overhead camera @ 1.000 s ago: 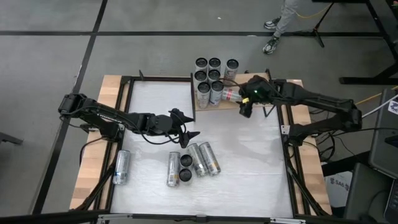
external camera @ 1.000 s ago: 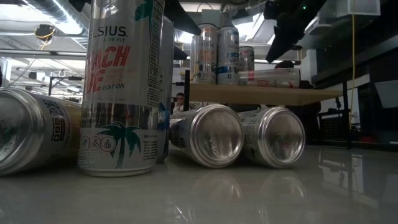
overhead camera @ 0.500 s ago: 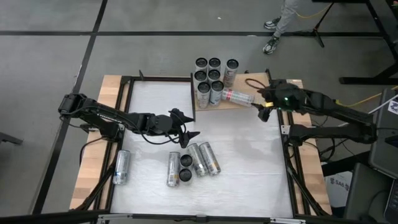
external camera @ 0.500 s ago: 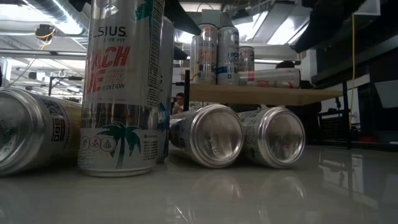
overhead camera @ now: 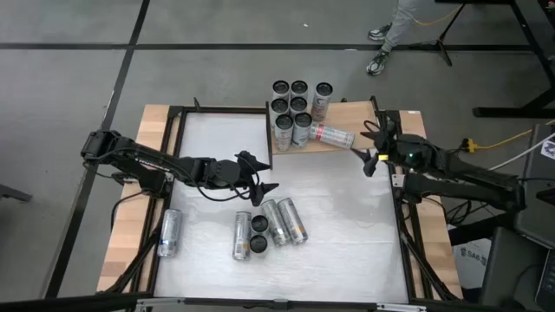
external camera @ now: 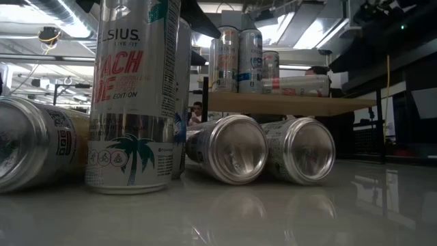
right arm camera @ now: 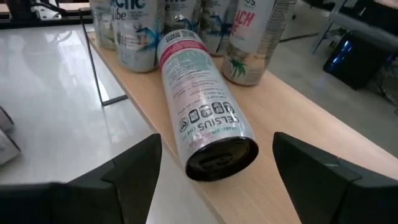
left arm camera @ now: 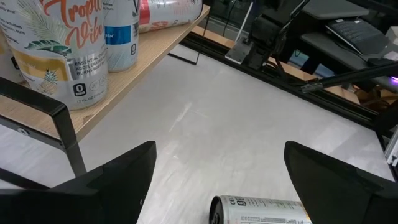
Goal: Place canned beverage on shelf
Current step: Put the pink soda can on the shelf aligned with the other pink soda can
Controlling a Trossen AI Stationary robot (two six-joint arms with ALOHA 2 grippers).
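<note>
The shelf (overhead camera: 347,120), a pale wooden board on black posts, stands at the table's far edge. Several cans stand upright on its left part (overhead camera: 295,106). One can with a pink band (overhead camera: 332,135) lies on its side on the board (right arm camera: 298,143), its dark top end (right arm camera: 217,158) toward my right gripper. My right gripper (overhead camera: 371,161) is open, off the shelf's near right corner, a short way from that can and touching nothing. My left gripper (overhead camera: 260,178) hangs open over the middle of the table, above a lying can (left arm camera: 261,211).
Several cans lie or stand in a cluster on the white tabletop near the middle (overhead camera: 269,227). One more can lies at the near left (overhead camera: 170,232). Black frame bars run along the table's sides (overhead camera: 401,217). A person's legs show beyond the far edge (overhead camera: 390,35).
My right gripper has drawn back from the lying can, moving toward the table's right edge and downward, its fingers open throughout. The can has stayed lying on the shelf. My left arm has kept still.
</note>
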